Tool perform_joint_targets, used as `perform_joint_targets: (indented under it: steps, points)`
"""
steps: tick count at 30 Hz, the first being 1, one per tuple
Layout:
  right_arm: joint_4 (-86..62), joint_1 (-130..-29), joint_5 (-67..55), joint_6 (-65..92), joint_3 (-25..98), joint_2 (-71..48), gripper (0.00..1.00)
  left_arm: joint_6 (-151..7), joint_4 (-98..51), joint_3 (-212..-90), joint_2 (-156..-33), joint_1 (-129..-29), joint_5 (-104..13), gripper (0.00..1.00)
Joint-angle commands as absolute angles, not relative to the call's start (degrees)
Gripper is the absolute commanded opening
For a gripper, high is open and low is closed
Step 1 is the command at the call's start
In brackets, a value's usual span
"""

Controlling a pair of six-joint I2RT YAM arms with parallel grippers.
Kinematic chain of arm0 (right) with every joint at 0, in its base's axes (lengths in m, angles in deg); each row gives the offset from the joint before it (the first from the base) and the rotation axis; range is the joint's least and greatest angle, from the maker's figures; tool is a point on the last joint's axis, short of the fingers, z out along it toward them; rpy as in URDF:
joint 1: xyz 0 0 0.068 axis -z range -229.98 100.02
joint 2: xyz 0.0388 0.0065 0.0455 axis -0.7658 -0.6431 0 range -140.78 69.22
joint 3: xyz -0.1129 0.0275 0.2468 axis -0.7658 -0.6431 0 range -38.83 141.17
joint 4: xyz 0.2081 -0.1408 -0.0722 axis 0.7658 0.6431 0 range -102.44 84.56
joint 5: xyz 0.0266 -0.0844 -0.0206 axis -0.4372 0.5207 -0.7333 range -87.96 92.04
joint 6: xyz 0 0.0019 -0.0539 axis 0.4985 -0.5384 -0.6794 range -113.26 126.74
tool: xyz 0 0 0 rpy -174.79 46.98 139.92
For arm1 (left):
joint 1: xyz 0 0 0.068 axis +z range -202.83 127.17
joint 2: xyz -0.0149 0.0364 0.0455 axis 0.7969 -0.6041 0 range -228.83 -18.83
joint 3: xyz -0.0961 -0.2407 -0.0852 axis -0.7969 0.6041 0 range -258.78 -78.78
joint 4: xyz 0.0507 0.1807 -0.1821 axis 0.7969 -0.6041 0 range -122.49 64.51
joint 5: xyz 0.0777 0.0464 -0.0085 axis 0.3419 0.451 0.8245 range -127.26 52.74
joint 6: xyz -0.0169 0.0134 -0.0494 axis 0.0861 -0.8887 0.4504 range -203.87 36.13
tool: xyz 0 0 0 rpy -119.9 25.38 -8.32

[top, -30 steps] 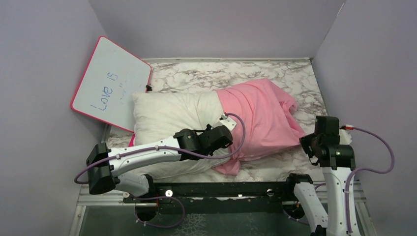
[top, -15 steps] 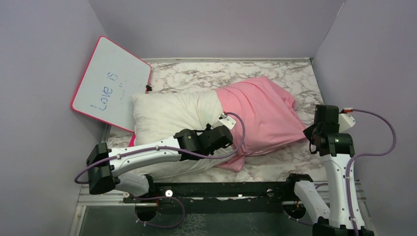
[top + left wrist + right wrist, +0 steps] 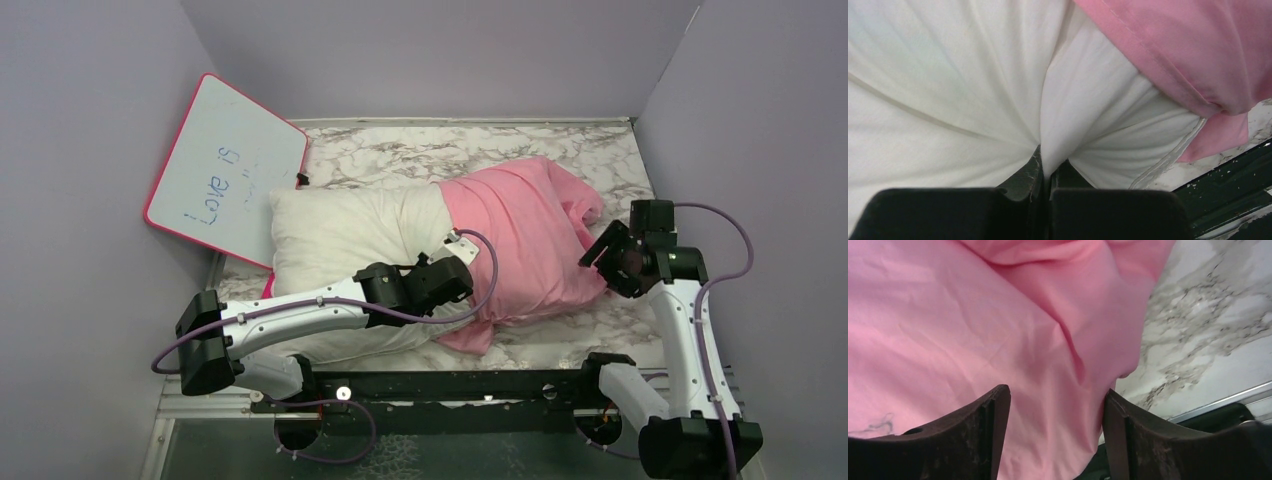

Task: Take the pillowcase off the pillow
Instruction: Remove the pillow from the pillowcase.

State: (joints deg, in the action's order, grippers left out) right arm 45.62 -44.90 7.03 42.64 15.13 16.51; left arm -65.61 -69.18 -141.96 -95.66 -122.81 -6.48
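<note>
Nearest me, the left arm (image 3: pixel 290 315) reaches from its base at the near left across the front of the pillow (image 3: pixel 340 225). The left gripper (image 3: pixel 1045 162) is clenched on a fold of the pillow's white cloth; in the left wrist view the two fingers (image 3: pixel 1030 172) sit almost together with a thin ridge of fabric pinched between them and creases fanning out from that spot. Just to the right of the pinch I see the hem of the pillowcase (image 3: pixel 530 230), and a loose pink corner lies on the table (image 3: pixel 400 150) near the front edge.

On the right, the right arm (image 3: pixel 685 330) rises from its base and bends in toward the pillowcase's right end. The right gripper (image 3: pixel 1055 400) is released: its dark fingers (image 3: pixel 993 430) stand wide apart, with plain pink cloth filling the space between and beyond them. I cannot tell whether the pads touch the cloth.

The pillow lies lengthwise across the middle of the marble table. Its left half is bare; its right half is inside the pillowcase, which is rumpled and bunched at the right end.

Farther back on the left, a pink-framed whiteboard (image 3: pixel 225 165) leans against the side wall, with "Love is" in blue on it. Its lower edge is just beside the pillow's far left corner.
</note>
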Motion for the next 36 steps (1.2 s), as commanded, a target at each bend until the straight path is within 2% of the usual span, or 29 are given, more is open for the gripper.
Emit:
perform_joint_targets:
  steps: [1, 9, 14, 18, 23, 25, 29, 30, 36]
  points:
    - [52.7, -44.6, -1.8, 42.8, 17.7, 17.7, 0.7, -64.4, -77.8, -139.3, -97.2, -122.4, -5.7, 0.0]
    - [57.2, -44.6, -10.6, 50.9, 14.4, 30.2, 0.76, -62.9, -77.2, -139.5, -95.3, -122.4, -6.2, 0.0]
    - [55.1, -44.6, -18.6, 52.0, 11.2, 35.5, 0.77, -63.0, -76.5, -139.3, -93.8, -122.3, -6.0, 0.0]
    - [52.9, -44.6, -24.2, 51.1, 7.4, 35.8, 0.69, -62.8, -76.0, -139.4, -92.9, -122.3, -5.8, 0.0]
    - [52.9, -44.6, -24.2, 50.4, 4.5, 35.1, 0.63, -62.3, -75.8, -138.9, -91.9, -122.4, -5.8, 0.0]
    - [52.6, -44.6, -23.3, 50.5, 4.2, 35.6, 0.53, -62.0, -75.7, -138.7, -91.7, -122.4, -6.0, 0.0]
    - [51.9, -44.6, -19.4, 51.6, 4.7, 37.0, 0.12, -62.1, -75.5, -138.7, -92.2, -122.4, -6.4, 0.0]
    - [51.6, -44.5, -18.1, 51.9, 5.2, 37.2, 0.06, -62.0, -75.5, -138.6, -92.3, -122.4, -6.6, 0.0]
    - [51.8, -44.5, -4.1, 52.4, 12.1, 35.9, 0.01, -61.7, -75.5, -138.3, -92.9, -122.4, -5.9, 0.0]
